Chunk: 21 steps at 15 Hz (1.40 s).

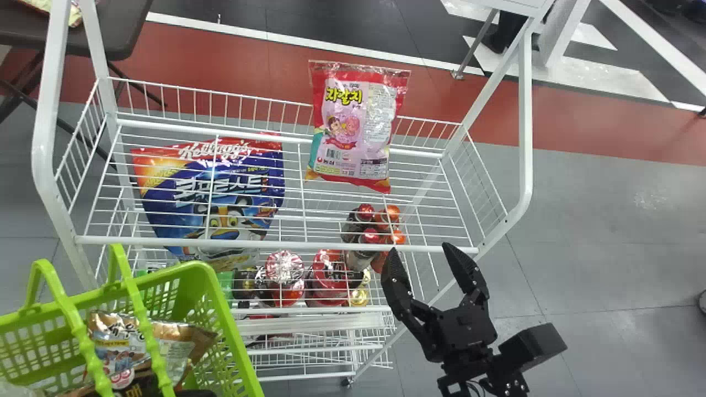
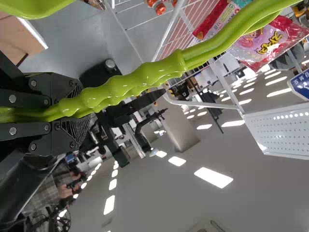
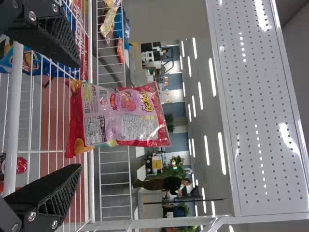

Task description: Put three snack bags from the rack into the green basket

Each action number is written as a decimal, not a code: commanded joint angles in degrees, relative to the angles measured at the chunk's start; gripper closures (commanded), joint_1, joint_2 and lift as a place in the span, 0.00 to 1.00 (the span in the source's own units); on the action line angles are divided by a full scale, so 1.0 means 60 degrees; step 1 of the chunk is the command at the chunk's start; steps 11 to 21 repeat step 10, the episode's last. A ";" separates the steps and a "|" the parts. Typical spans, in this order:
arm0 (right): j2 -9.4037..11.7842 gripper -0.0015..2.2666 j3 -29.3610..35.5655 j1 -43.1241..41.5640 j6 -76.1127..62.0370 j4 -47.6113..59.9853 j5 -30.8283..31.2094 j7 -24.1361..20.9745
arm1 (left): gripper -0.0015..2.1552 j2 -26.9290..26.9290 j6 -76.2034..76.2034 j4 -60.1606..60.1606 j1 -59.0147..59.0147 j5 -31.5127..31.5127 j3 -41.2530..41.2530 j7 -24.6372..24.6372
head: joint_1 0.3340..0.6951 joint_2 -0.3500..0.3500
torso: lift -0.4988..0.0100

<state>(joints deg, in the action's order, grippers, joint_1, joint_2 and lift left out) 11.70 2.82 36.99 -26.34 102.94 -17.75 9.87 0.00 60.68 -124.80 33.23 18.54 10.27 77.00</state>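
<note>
Head view: right gripper [image 1: 422, 251] wide at the rack's [image 1: 276, 245] near rim; pink snack bag [image 1: 353, 127], yellow lettering, stands at its far rim. Left wrist view: left gripper [image 2: 86, 112] clamped on green basket handle [image 2: 140, 79]. Right wrist view: bag's white text panels face camera.

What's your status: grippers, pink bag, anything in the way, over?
Left gripper shut on handles of green basket. Right gripper open, empty. Pink snack bag upright on rack. Front rail near right gripper, might snag.

Dark table [image 1: 126, 34], red-capped bottles [image 1: 370, 235], gray floor [image 1: 612, 237] (with a red band [image 1: 231, 71]), leafy plant [image 3: 176, 167], ceiling lights [image 3: 212, 77]
</note>
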 commanded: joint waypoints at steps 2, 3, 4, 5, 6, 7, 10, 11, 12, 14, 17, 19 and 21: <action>-0.0001 0.03 -0.0002 0.0091 0.0047 0.0041 0.0014 -0.0004 | 1.00 0.0025 0.0134 -0.0031 -0.0001 0.0001 -0.0085 -0.0016 | 1.00 0.00 | 0.98; 0.0014 0.03 -0.0016 0.0105 0.0106 0.0041 0.0000 -0.0018 | 1.00 0.0025 0.0164 -0.0016 -0.0001 0.0001 -0.0085 -0.0016 | 1.00 0.00 | 0.98; 0.0014 0.03 -0.0016 0.0135 0.0135 0.0071 0.0000 -0.0018 | 1.00 0.0025 0.0222 -0.0016 -0.0001 0.0001 -0.0085 -0.0031 | 1.00 0.00 | 0.98; 0.0043 0.04 -0.0031 0.0135 0.0135 0.0071 0.0000 -0.0033 | 1.00 0.0025 0.0281 -0.0016 -0.0016 0.0001 -0.0085 -0.0046 | 1.00 0.00 | 0.98; 0.0072 0.04 -0.0046 0.0135 0.0135 0.0071 0.0000 -0.0048 | 1.00 0.0025 0.0339 -0.0031 -0.0030 0.0001 -0.0085 -0.0046 | 1.00 0.00 | 0.98; 0.0072 0.04 -0.0060 0.0135 0.0164 0.0071 0.0000 -0.0062 | 1.00 0.0025 0.0427 -0.0031 -0.0060 0.0001 -0.0100 -0.0090 | 1.00 0.00 | 0.98; 0.0102 0.04 -0.0075 0.0120 0.0340 0.0071 0.0000 -0.0121 | 1.00 0.0025 0.0691 -0.0045 -0.0133 -0.0057 -0.0144 -0.0148 | 1.00 0.00 | 0.98; 0.0102 0.04 -0.0075 0.0120 0.0340 0.0071 0.0000 -0.0121 | 1.00 0.0025 0.0691 -0.0045 -0.0133 -0.0057 -0.0144 -0.0148 | 1.00 0.00 | 0.98; 0.0102 0.04 -0.0075 0.0120 0.0340 0.0071 0.0000 -0.0121 | 1.00 0.0025 0.0691 -0.0045 -0.0133 -0.0057 -0.0144 -0.0148 | 1.00 0.00 | 0.98; 0.0102 0.04 -0.0075 0.0120 0.0340 0.0071 0.0000 -0.0121 | 1.00 0.0025 0.0691 -0.0045 -0.0133 -0.0057 -0.0144 -0.0148 | 1.00 0.00 | 0.98; 0.0102 0.04 -0.0075 0.0120 0.0340 0.0071 0.0000 -0.0121 | 1.00 0.0025 0.0691 -0.0045 -0.0133 -0.0057 -0.0144 -0.0148 | 1.00 0.00 | 0.98; 0.0102 0.04 -0.0075 0.0120 0.0340 0.0071 0.0000 -0.0121 | 1.00 0.0025 0.0691 -0.0045 -0.0133 -0.0057 -0.0144 -0.0148 | 1.00 0.00 | 0.98; 0.0102 0.04 -0.0075 0.0120 0.0340 0.0071 0.0000 -0.0121 | 1.00 0.0025 0.0691 -0.0045 -0.0133 -0.0057 -0.0144 -0.0148 | 1.00 0.00 | 0.98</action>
